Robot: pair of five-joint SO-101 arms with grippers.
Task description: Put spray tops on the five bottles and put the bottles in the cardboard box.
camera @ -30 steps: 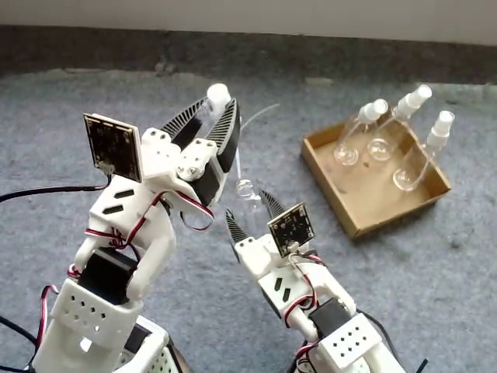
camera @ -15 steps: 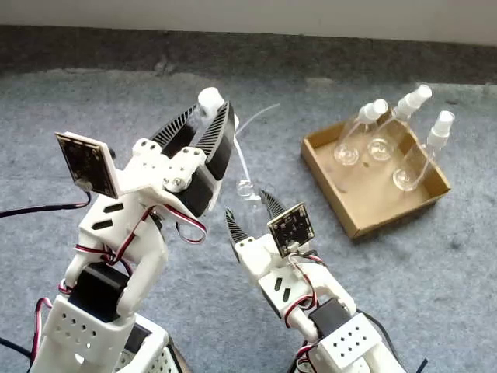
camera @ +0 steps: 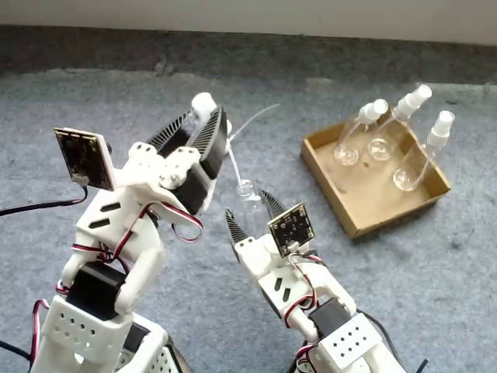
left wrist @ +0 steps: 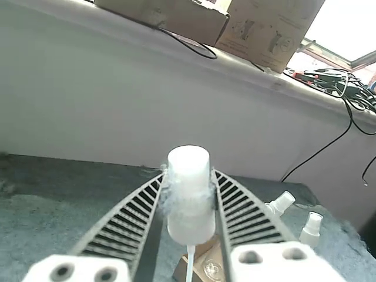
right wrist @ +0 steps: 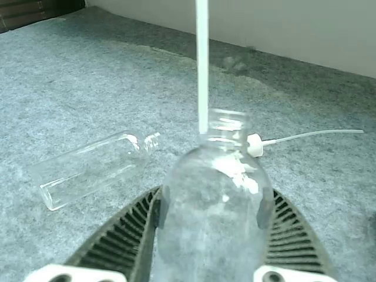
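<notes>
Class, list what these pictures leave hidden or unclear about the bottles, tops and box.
- Right wrist view: the held bottle, base cut off by the edge.
- Right wrist view: the tube, tip blurred at the bottle's neck; depth unclear.
- Left wrist view: the cardboard box, mostly behind the left gripper.

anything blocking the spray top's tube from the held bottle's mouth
Nothing visible: the tube hangs from the spray top in the left gripper straight to the open bottle in the right gripper.
</notes>
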